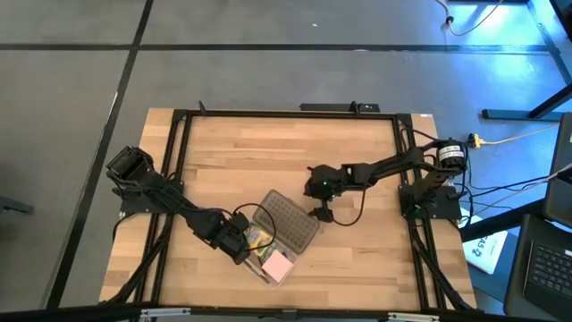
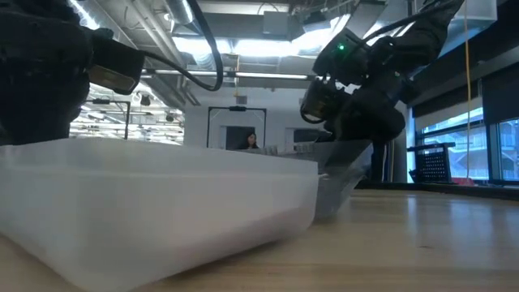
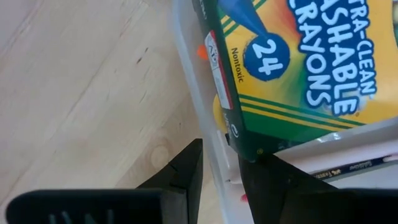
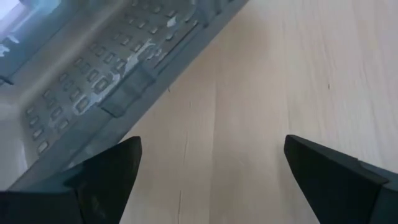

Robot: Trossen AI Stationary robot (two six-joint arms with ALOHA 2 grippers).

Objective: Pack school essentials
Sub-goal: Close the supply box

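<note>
I see the left end effector (image 3: 217, 180) clenched on the clear case's wall (image 3: 193, 93), seemingly; the crayon box (image 3: 292, 62) lies inside. The right end effector (image 4: 211, 174) hangs released over the worktop (image 4: 280, 81) beside the dotted lid (image 4: 112, 68).

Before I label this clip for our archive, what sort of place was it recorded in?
Probably a robotics lab or workshop in an open-plan industrial building. A wooden table in a black frame stands on grey floor, cables trail beside it, and the low view shows exposed ceiling ducts with strip lighting.
</note>
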